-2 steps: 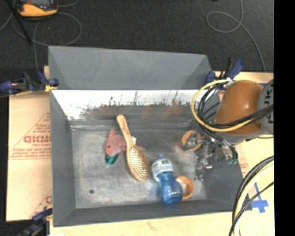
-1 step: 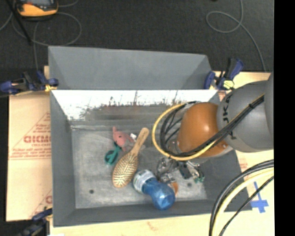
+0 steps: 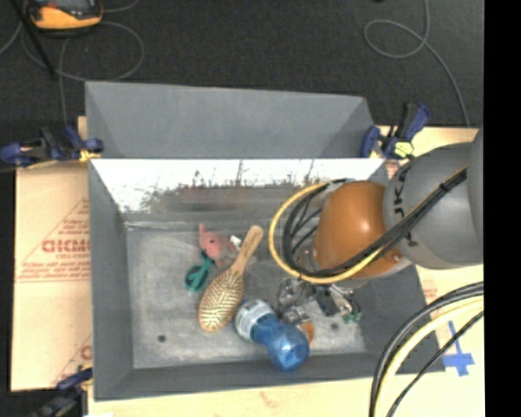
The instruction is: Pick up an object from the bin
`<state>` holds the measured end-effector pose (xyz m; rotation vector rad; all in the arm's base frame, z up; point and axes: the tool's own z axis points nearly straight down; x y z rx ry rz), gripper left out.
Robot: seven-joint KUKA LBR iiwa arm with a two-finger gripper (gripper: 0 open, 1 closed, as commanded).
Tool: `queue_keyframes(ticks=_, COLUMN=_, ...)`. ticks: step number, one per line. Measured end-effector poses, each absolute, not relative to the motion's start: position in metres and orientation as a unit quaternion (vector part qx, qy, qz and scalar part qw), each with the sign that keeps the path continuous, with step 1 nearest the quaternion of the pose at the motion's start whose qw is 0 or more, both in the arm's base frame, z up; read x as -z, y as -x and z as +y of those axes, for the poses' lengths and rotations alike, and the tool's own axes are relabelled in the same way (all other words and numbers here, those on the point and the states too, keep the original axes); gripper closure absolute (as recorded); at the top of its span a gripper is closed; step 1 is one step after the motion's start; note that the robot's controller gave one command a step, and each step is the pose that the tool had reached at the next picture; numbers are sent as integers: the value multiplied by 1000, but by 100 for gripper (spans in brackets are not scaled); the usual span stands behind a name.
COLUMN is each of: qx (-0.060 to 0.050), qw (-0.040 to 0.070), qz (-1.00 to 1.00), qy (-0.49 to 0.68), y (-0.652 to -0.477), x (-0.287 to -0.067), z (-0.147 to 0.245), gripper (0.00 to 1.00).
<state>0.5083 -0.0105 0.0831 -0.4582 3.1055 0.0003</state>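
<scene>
Bin [image 3: 110, 269]: grey metal with sloped walls; the far wall at 12 o'clock is pale, with dark scuffs along it
Bin floor [image 3: 163, 318]: speckled grey and worn, bare towards 8 o'clock, where I see one dark spot
Arm [image 3: 444, 204]: grey, coming in from 3 o'clock, with an orange cover [image 3: 354, 224] at the wrist and a loop of yellow and black cables round it
Gripper [image 3: 297, 297]: low over the bin floor, at about 4 o'clock from the bin's centre; I cannot tell whether it is open or closed
Blue bottle [image 3: 281, 342]: the nearest thing, lying on its side just beside the gripper at its 7 o'clock, its pale clear end towards 10 o'clock
Hairbrush [image 3: 221, 297]: wooden, bristles up, handle pointing to 1 o'clock, head just beside the bottle's pale end
Pink thing [image 3: 213, 243]: near the brush handle, at its 9 o'clock
Teal thing [image 3: 198, 277]: just beside the brush head, at its 10 o'clock
Small bits [image 3: 342, 311]: at 3 o'clock of the gripper, too small for me to name
Room: dark carpet [image 3: 244, 41] beyond the bin at 12 o'clock, with thin cables looping over it; an orange and black device [image 3: 65, 12] sits at 11 o'clock
</scene>
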Motion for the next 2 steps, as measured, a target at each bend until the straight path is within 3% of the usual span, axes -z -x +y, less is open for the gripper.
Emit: queue_keyframes(ticks=2, qx=1, qw=1, qz=991, qy=137, y=-510, x=-194, z=-13, gripper=100)
